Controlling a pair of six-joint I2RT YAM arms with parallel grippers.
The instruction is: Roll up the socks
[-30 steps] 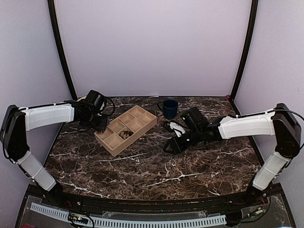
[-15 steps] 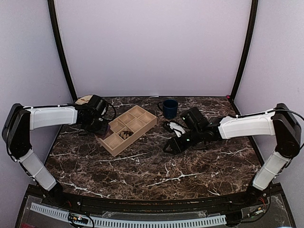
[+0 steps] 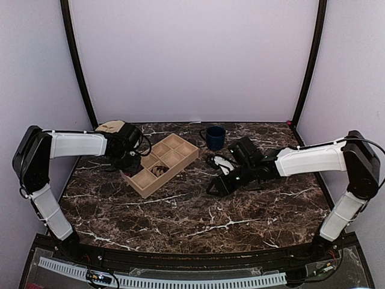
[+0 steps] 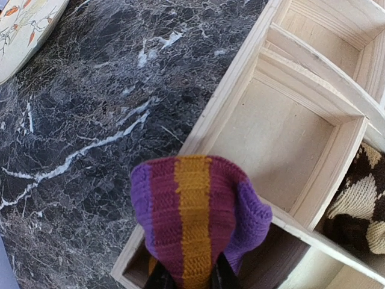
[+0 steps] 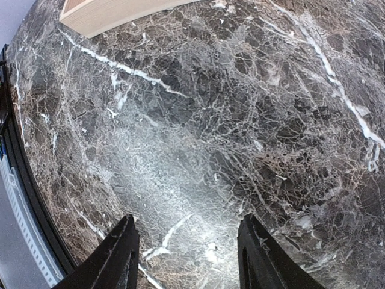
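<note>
Purple striped sock (image 4: pixel 195 223) rolled into bundle, pinched in left claw (image 4: pixel 191 280), over rim of corner compartment of wooden tray (image 4: pixel 231 99). Brown argyle sock (image 4: pixel 361 208) bundled in neighbouring compartment. Right claw (image 5: pixel 186 253) half open, grasping nothing, above marble worktop (image 5: pixel 240 120), apart from tray. Blue mug (image 3: pixel 214 136) near tray's far end

So the purple sock with orange and red stripes (image 4: pixel 195 217) is bundled up, pinched in the left fingers (image 4: pixel 161 280) over the wooden divided tray's (image 4: pixel 221 99) corner slot. The dark brown tan-argyle sock (image 4: pixel 361 205) is bunched in a slot at its 3 o'clock.
</note>
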